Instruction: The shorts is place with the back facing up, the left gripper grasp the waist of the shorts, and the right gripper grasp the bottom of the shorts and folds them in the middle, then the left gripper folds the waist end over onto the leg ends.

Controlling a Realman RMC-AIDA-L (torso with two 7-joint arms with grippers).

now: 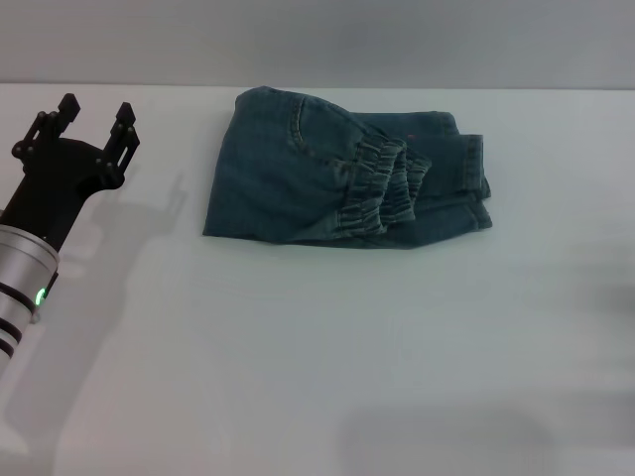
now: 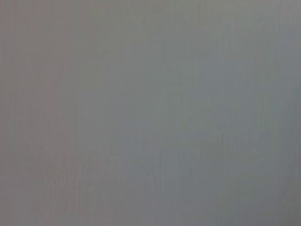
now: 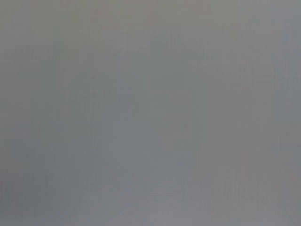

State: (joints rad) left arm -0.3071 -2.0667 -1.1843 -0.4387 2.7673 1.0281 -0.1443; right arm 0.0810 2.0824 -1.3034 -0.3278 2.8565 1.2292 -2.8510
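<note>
Shorts (image 1: 327,178) folded, soft limp denim, best pinched at the ruffled waist (image 1: 382,188); left gripper (image 1: 91,124) spread open, empty.

The worktop (image 1: 298,377) was a plain white surface that ran across the whole head view to a grey wall at the back. One thing lay on it: the shorts (image 1: 298,178), folded into a compact bundle toward the far side (the gathered waist of the shorts (image 1: 382,188) lay on top, over the leg ends (image 1: 471,183)). Both wrist views showed only flat grey.
</note>
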